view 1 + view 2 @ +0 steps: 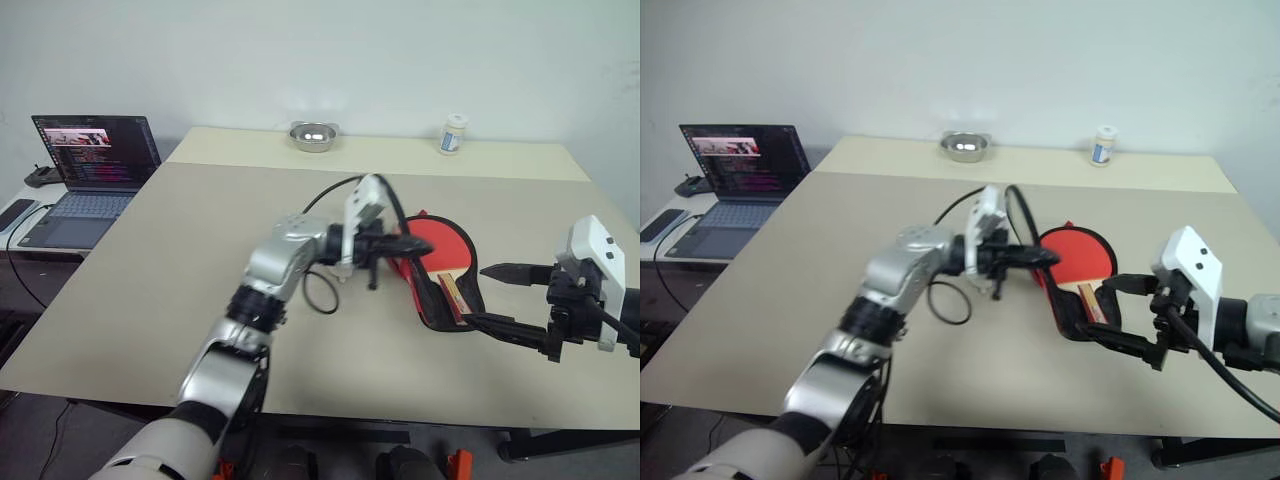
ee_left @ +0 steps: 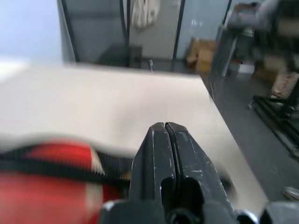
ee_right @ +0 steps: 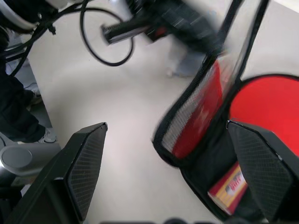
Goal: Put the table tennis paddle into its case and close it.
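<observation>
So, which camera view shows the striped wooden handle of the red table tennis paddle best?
The right wrist view: the paddle's handle lies close up inside the open black and red fabric case, below the red face. Both eye views show it small in the case mouth. The left wrist view gives a red blur, no handle.

Beige table [image 1: 200, 260], plain white wall [image 1: 300, 50] behind.

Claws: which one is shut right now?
The left claw, over the case: its two black fingers are pressed flat together with no gap. The right claw stands wide open near the case's handle end.
</observation>
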`<move>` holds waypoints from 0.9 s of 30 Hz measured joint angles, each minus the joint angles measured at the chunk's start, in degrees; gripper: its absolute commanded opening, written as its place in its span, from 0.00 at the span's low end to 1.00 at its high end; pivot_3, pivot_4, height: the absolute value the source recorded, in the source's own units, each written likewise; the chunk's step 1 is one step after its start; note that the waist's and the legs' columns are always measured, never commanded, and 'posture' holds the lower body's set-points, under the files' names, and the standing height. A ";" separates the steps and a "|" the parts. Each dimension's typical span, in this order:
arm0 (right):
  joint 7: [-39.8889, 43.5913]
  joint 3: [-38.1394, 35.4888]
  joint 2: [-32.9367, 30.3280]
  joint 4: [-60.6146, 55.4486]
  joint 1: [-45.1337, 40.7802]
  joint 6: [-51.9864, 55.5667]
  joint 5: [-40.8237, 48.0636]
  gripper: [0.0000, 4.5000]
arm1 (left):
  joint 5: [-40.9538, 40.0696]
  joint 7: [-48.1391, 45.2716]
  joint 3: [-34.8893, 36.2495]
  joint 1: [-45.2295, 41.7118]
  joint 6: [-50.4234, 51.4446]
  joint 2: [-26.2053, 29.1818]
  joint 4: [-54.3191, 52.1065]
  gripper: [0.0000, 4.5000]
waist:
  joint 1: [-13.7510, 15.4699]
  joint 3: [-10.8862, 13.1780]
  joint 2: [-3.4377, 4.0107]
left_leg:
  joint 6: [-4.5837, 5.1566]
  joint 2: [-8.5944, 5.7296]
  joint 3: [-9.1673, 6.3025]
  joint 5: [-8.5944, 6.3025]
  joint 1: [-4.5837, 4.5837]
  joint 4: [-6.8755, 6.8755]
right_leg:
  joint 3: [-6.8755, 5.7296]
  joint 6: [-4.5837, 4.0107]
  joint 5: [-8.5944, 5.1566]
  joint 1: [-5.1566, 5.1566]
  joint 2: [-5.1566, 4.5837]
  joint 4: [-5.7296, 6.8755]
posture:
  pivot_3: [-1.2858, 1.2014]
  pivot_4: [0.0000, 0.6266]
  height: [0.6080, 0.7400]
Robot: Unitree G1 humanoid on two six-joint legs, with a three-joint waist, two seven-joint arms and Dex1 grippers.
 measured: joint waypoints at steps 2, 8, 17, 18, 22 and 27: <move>-0.10 -0.07 -0.32 0.77 0.92 -0.78 -0.69 1.00 | 1.91 2.43 -0.24 -1.03 -4.21 -3.28 5.94 0.01 | -0.44 -0.01 0.02 | 0.05 0.00 0.01 -0.03 -0.01 -0.02 | 0.11 0.02 0.02 -0.02 0.06 -0.10 | 0.52 0.24 1.00; -1.73 1.77 -0.60 4.67 1.33 -3.11 -4.42 1.00 | 5.74 7.09 0.85 -2.57 -15.40 -5.26 17.18 0.01 | -0.62 -0.01 0.02 | 0.05 0.08 -0.05 -0.03 -0.11 -0.04 | 0.07 0.02 0.02 -0.10 0.18 -0.12 | 0.52 0.24 1.00; -2.22 3.07 -1.34 5.36 1.17 -4.40 -5.21 1.00 | 6.56 6.40 4.45 -6.85 -25.68 -12.33 32.03 0.01 | -0.15 0.00 0.01 | 0.09 -0.02 -0.05 -0.06 -0.31 0.01 | -0.04 0.08 0.06 -0.12 0.04 -0.28 | 0.52 0.24 1.00; -2.31 2.96 -1.42 5.24 1.47 -4.39 -5.18 1.00 | 6.33 5.08 4.88 -7.33 -26.00 -12.88 31.73 0.01 | -0.11 0.00 0.01 | 0.10 -0.02 -0.05 -0.06 -0.32 0.01 | -0.04 0.08 0.06 -0.12 0.04 -0.30 | 0.52 0.24 1.00; -2.70 0.91 -1.48 4.38 3.43 -4.29 -5.21 1.00 | 4.65 1.26 6.29 -8.66 -27.30 -13.99 29.73 0.01 | -0.18 -0.01 0.02 | 0.10 0.01 -0.05 -0.06 -0.30 0.00 | -0.03 -0.12 0.18 -0.13 0.07 -0.30 | 0.52 0.24 1.00; -3.29 -0.46 -1.50 4.00 4.20 -4.23 -5.08 1.00 | 5.19 6.99 8.71 -10.85 -30.90 -14.29 34.07 0.01 | -0.17 -0.01 0.02 | 0.10 0.00 -0.08 -0.06 -0.27 0.03 | -0.05 0.11 0.08 -0.11 0.07 -0.20 | 0.52 0.24 1.00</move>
